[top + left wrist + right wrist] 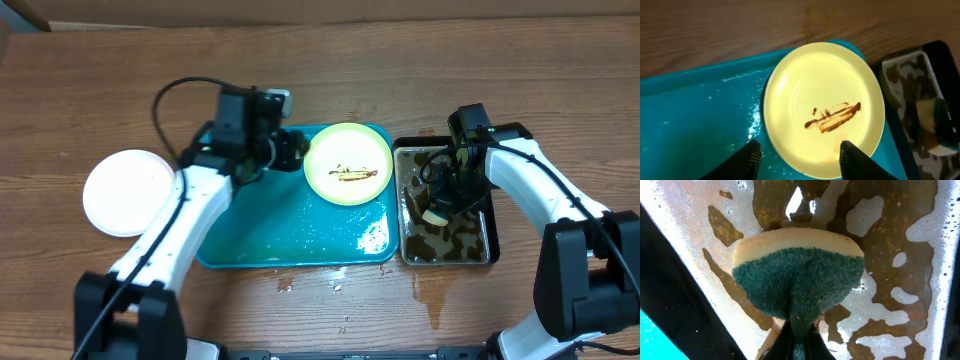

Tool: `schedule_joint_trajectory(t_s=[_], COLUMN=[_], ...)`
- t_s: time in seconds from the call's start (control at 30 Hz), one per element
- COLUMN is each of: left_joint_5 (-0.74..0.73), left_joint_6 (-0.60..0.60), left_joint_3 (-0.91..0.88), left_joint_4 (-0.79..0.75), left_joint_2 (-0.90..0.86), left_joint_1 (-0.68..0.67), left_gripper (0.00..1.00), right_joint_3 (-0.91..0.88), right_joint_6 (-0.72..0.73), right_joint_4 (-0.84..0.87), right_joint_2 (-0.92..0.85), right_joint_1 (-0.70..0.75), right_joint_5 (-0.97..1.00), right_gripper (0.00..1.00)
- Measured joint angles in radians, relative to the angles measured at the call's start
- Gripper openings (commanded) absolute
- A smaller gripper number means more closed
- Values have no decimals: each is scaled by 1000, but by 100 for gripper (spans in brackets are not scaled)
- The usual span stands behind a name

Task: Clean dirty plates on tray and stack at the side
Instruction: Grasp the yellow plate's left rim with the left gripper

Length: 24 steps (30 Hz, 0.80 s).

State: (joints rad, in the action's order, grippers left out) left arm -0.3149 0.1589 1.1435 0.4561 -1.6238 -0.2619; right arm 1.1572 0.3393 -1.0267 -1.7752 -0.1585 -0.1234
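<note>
One streaked plate (348, 163) on our tray (270, 238).
Our left gripper (291, 150), jaws apart, at its nine o'clock; right gripper (796, 347) clamps sponge (797, 280).

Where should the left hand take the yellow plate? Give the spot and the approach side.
Pinch the yellow plate's rim at its left edge, coming in low from the left hand's side. It lies flat on the tray, so only the rim offers a lip, and its right edge crowds the pan.

Overhead cam: high up, straight down on desk (330, 70), teal tray (270, 235) mid-frame. L wrist cam: close, tilted down at tray's far-right corner w/ yellow-green plate (810, 85), also in overhead. R wrist cam: v. close, sponge (800, 275) mid-frame, pan (685, 300) right of tray.
</note>
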Motion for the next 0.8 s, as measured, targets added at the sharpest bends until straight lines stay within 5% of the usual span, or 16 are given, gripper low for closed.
schedule_joint_trajectory(t_s=[0.1, 0.33, 0.5, 0.67, 0.8], left_joint_5=[43, 142, 164, 174, 182], left_joint_6=[13, 87, 119, 137, 135], left_joint_3=[85, 293, 302, 302, 302], left_joint_4=[97, 258, 300, 340, 373], left_joint_2=[-79, -238, -335, -412, -423], left_joint_1=[-43, -79, -79, -79, -79], left_gripper=[61, 55, 42, 14, 10], right_joint_3=[0, 0, 0, 0, 0], right_joint_6=[0, 0, 0, 0, 0], right_joint_4=[-6, -8, -10, -10, -10], right_joint_2=[0, 0, 0, 0, 0], right_joint_1=[0, 0, 0, 0, 0], right_joint_5=[0, 0, 0, 0, 0], right_gripper=[4, 4, 4, 4, 4])
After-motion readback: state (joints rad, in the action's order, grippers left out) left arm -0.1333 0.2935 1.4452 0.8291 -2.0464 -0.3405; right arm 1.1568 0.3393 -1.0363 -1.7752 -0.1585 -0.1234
